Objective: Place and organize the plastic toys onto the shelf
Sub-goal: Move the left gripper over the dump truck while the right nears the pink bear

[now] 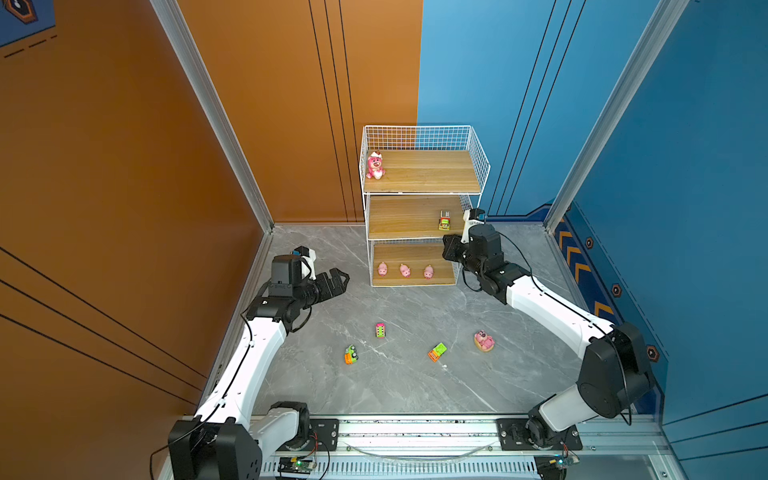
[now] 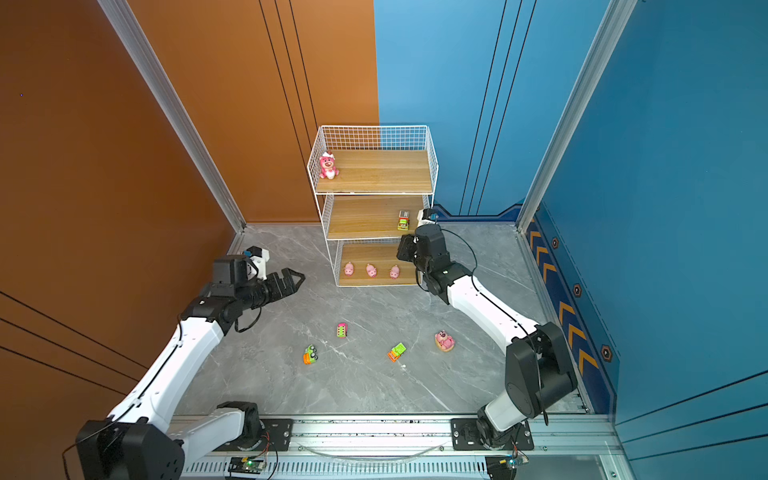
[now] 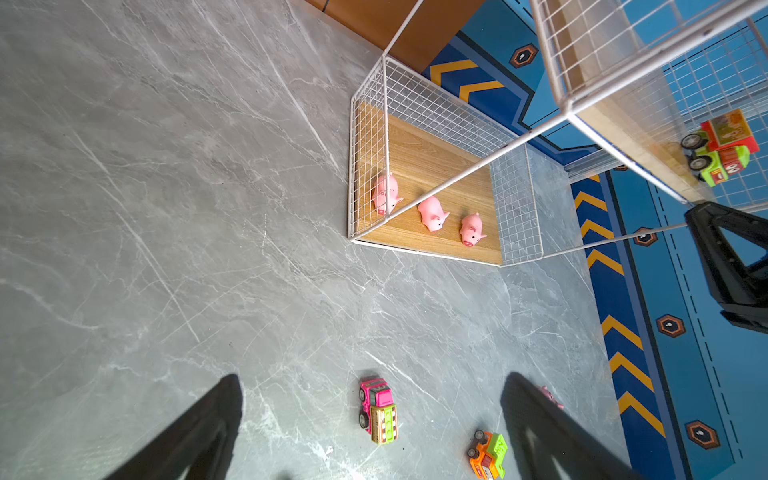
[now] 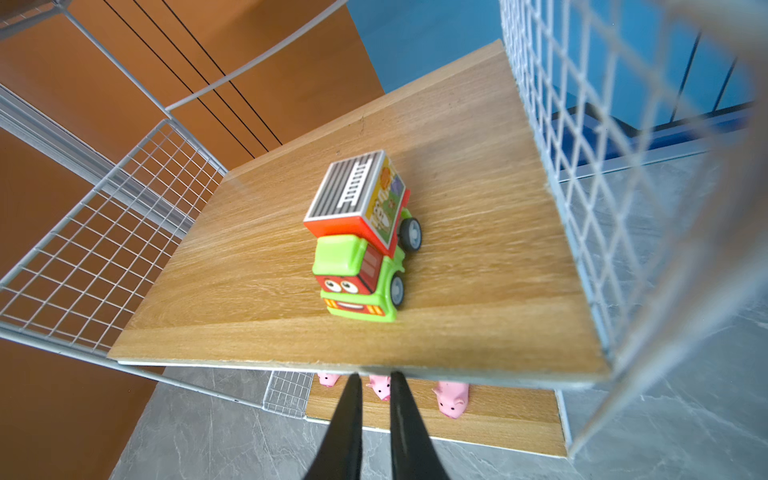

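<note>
green truck [image 4: 359, 237] on middle shelf [image 4: 249, 291], cab facing front edge, left jaws spread, right jaws together

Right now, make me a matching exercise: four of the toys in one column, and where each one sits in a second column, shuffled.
Toys
1. three pigs
2. green and red truck
3. upright pink bear
4. pink bear on tan base

Places
A. grey tabletop
B. top board of the shelf
C. bottom board
D. middle board

Pairs: 1-C, 2-D, 3-B, 4-A
</note>
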You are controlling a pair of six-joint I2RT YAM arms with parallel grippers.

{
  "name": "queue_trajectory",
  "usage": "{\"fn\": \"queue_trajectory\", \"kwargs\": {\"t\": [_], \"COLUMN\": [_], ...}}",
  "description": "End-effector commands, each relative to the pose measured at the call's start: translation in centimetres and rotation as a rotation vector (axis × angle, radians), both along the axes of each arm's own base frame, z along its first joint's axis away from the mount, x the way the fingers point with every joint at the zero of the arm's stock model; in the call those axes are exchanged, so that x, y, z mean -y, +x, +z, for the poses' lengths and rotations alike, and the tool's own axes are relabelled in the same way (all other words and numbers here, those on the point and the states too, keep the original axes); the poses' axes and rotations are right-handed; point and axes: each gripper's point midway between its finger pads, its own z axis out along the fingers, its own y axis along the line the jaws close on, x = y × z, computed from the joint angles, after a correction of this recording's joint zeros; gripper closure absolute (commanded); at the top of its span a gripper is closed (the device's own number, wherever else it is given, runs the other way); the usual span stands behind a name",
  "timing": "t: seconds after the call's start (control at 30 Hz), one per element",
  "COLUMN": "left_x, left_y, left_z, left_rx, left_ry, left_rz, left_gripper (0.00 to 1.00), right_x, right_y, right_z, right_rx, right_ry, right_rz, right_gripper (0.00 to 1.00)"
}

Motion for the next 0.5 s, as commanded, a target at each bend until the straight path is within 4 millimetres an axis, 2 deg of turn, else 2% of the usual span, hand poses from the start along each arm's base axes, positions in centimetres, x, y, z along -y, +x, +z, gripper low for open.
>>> {"fn": "queue_trajectory", "kwargs": {"t": [0.0,0.27,0.47], "left_x": [0.1,0.1,0.1], "left_y": [0.1,0.1,0.1], "left_z": [-0.3,-0.4,-0.3], "left_rx": [-0.007,-0.007,-0.007], "left_ry": [-0.019,-0.019,-0.019], "left_rz": [-0.005,-0.005,-0.005], "left_gripper": [0.02,0.02,0.02], "right_x": [-0.3,-1.0,-1.4], "right_y": [1.0,0.9,0.7], "right_z": [2.9,2.9,2.1], "right_rx": [0.085,0.107,0.077], "right_ry": [0.064,0.093,0.086], "right_rz": [-0.001,0.013,0.038], "right_gripper": [0.85,0.85,0.85]}}
